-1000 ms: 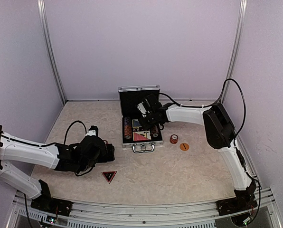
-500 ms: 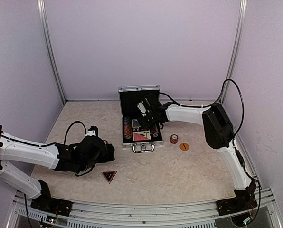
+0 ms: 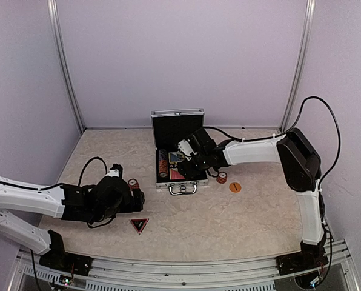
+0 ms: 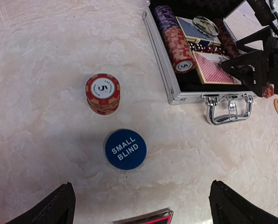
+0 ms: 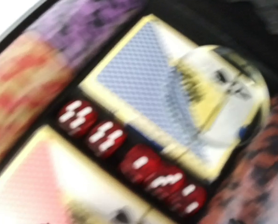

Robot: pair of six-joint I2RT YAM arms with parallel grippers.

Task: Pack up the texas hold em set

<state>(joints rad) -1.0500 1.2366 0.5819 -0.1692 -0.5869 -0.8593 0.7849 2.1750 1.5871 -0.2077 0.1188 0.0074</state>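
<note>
Decks (image 4: 214,69), two, in case (image 4: 163,70); left fingers (image 4: 50,210) wide, empty; right fingers (image 4: 246,67) parted, empty.

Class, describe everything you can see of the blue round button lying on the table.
The blue button is a flat round disc, plastic by its look, printed SMALL BLIND in white capitals. It lies face up on the marbled table, close to the red chip stack but apart from it.

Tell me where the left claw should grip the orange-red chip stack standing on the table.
Probably across its sides, low down, coming from above: the chip stack stands upright as a short column, apart from the Small Blind button and the case.
</note>
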